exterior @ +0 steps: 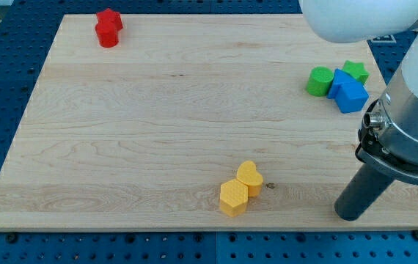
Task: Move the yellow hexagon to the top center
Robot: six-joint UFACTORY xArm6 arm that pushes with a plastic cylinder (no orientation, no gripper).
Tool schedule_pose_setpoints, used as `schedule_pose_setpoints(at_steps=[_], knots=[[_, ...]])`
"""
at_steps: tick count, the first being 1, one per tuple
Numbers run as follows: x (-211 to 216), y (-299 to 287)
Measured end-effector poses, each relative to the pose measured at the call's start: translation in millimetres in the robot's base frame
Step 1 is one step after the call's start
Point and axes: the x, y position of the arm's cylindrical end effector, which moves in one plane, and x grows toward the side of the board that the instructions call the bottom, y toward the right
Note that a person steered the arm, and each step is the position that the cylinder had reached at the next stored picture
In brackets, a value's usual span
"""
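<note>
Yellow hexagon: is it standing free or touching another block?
Touching: the yellow hexagon sits against the yellow heart. My tip is apart, toward the view's right.

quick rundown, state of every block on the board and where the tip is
yellow hexagon: near the view's bottom, touching the yellow heart, not at top center
yellow heart: against the hexagon's upper right
red blocks: two touching, top left corner
green cylinder: right side, beside the blue blocks
green star: behind the blue blocks
blue blocks: clustered, right side
my tip: bottom right, apart from every block

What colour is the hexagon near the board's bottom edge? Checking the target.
Yellow hexagon, clear in the camera view.
</note>
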Motion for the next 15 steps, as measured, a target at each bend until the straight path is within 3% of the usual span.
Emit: schedule_pose_setpoints(at_steps=[3,8,11,15], knots=[[0,-1],[9,-129],[9,-167],[-51,-192]])
